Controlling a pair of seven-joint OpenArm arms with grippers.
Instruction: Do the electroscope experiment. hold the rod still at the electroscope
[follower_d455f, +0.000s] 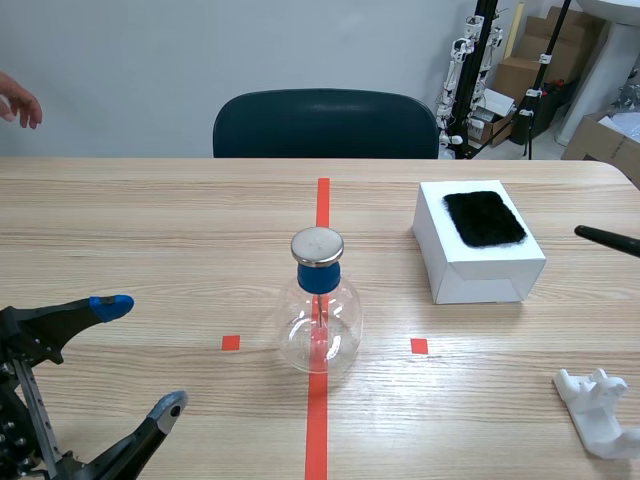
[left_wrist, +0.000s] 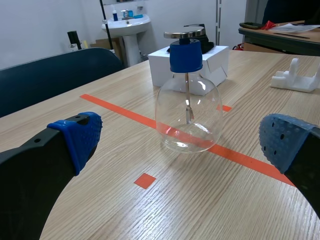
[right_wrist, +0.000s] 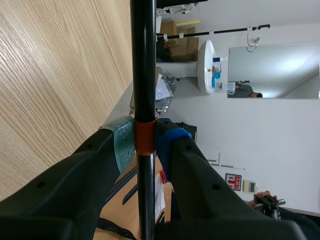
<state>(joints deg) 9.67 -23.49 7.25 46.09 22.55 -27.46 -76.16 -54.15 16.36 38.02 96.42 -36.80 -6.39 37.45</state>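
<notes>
The electroscope (follower_d455f: 320, 305) is a clear glass flask with a blue stopper and a metal disc on top; it stands on the red centre tape line. In the left wrist view the flask (left_wrist: 188, 107) stands ahead of my open left gripper (left_wrist: 182, 142), whose blue pads are wide apart. My left gripper (follower_d455f: 140, 355) is low at the table's near left. A black rod (right_wrist: 143, 75) with an orange band is pressed between the pads of my right gripper (right_wrist: 145, 140). Only the rod's tip (follower_d455f: 606, 239) shows at the scene's right edge, well away from the flask.
A white box (follower_d455f: 477, 245) with a black fur pad (follower_d455f: 485, 217) on top sits right of the flask. A white plastic stand (follower_d455f: 600, 412) lies at the near right. A dark chair (follower_d455f: 325, 125) stands behind the table. A person's hand (follower_d455f: 18, 100) shows at the far left.
</notes>
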